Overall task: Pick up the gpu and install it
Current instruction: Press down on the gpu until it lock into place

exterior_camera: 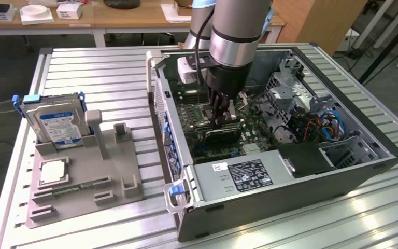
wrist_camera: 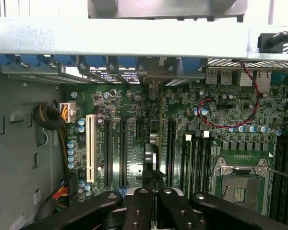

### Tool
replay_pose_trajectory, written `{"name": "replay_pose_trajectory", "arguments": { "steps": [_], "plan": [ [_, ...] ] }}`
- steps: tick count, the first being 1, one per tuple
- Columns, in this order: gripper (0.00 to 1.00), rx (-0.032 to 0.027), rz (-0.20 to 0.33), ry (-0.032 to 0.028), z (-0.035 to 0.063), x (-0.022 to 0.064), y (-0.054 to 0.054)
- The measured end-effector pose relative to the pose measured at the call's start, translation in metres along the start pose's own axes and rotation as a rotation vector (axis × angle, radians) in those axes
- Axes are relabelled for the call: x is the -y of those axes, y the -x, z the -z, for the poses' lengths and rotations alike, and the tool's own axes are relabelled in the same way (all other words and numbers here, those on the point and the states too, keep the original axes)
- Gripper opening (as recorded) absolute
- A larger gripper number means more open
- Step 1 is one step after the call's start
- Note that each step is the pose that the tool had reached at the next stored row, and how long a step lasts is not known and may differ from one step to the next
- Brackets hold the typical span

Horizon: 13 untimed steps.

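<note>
The gpu [exterior_camera: 221,136] sits on edge inside the open computer case [exterior_camera: 365,155], down on the green motherboard [exterior_camera: 209,148] near the middle of the board, its black cooler face showing toward the camera in the exterior view. In the wrist view the gpu [wrist_camera: 151,143] appears edge-on as a thin dark strip running between the long black expansion slots [wrist_camera: 122,153], with two black slots between it and the white slot [wrist_camera: 90,147]. Gripper [exterior_camera: 221,122] is clamped onto the gpu's upper edge, fingers pinched together on the card; arm comes straight down into the case. In the wrist view the black fingers [wrist_camera: 139,206] crowd around the card's near end.

CPU socket [wrist_camera: 240,184] lies on the motherboard beside the slots, with a red wire [wrist_camera: 230,124] looped above it. Grey power supply [exterior_camera: 251,176] with a white-text label sits at the case's near end, a blue handle [exterior_camera: 176,191] at its corner. Blue and orange cables [exterior_camera: 323,124] are bundled toward the exterior view's right.

Case lies on a slatted metal table [exterior_camera: 95,72]. On the exterior view's left, well apart from the case, a grey parts holder [exterior_camera: 112,171] stands on the table, with a hard drive [exterior_camera: 55,122] upright in it and a CPU chip [exterior_camera: 52,171] flat in a recess.
</note>
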State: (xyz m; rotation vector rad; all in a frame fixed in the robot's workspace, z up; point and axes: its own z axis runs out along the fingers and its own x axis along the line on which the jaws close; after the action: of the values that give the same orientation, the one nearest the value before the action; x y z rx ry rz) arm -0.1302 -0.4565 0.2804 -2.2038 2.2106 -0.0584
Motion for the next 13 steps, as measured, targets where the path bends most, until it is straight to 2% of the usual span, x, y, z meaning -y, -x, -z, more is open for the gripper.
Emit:
{"name": "replay_pose_trajectory", "arguments": {
  "steps": [9,11,13],
  "plan": [
    [0.13,-0.0001,0.0,0.0,0.0001,0.0,0.0],
    [0.13,-0.0003,0.0,0.0002,0.0059,0.0002,0.0],
    [0.13,0.0,0.0,0.0,0.0166,0.0006,0.0]
  ]
}}
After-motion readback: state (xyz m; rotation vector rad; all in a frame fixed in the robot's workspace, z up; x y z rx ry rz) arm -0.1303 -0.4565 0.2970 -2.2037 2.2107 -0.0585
